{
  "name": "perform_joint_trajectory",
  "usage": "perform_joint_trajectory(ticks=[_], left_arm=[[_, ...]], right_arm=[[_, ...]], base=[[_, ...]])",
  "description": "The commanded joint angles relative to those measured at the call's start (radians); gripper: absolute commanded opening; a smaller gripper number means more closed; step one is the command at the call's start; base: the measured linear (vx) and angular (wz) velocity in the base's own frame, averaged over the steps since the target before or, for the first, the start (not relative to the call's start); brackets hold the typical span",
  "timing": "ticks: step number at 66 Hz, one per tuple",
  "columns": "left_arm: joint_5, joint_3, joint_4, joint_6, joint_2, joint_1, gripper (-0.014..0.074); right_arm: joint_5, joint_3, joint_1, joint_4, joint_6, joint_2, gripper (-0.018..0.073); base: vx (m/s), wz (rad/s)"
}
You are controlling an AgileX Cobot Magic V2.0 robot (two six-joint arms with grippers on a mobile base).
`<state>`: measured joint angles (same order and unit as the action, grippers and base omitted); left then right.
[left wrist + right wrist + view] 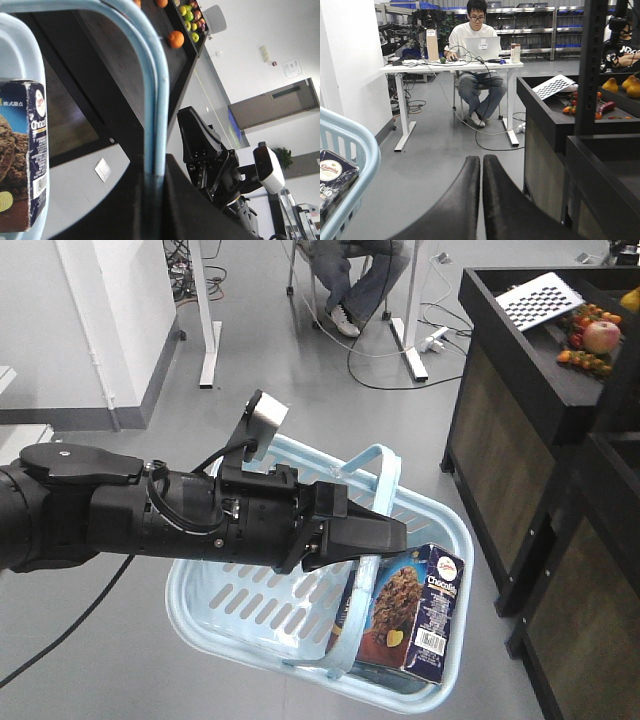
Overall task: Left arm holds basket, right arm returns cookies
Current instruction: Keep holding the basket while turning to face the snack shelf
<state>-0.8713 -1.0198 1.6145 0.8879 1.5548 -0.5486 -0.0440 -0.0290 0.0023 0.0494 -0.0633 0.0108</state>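
Observation:
The light blue basket [255, 600] hangs over the grey floor from its two loop handles [375, 465]. My left gripper [395, 538] is shut on those handles; in the left wrist view both blue bars [154, 125] run down between the jaws of the left gripper [154, 172]. The navy cookies carton [415, 615] stands inside the basket at its right end, also visible as cookies [22, 160]. My right gripper [481, 159] is shut and empty, to the right of the basket rim [355, 145] and apart from the cookies [335, 175]. The right arm [210, 155] shows beyond the handles.
A black produce stand [520, 360] with an apple [601, 336] and a checkerboard card [545, 295] rises on the right, close to the basket. A person [475, 50] sits at a white desk [450, 65] further back. Cables lie on the floor [380, 375].

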Motion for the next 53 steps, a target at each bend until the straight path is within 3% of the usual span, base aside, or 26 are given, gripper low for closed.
perform_joint_trajectory(ticks=[1, 38, 53], left_arm=[[-0.042, -0.028, 0.085, 0.014, -0.044, -0.003, -0.0006], [-0.042, -0.028, 0.085, 0.014, -0.044, -0.003, -0.0006], [-0.038, -0.028, 0.085, 0.014, -0.044, -0.003, -0.0006]], right_arm=[[0.07, -0.002, -0.004, 0.004, 0.008, 0.011, -0.0008], [0.071, -0.002, -0.004, 0.004, 0.008, 0.011, -0.0008], [0.071, -0.002, -0.004, 0.004, 0.008, 0.011, -0.0008]], base=[[0.4, 0.08], [0.4, 0.07], [0.37, 0.37]])
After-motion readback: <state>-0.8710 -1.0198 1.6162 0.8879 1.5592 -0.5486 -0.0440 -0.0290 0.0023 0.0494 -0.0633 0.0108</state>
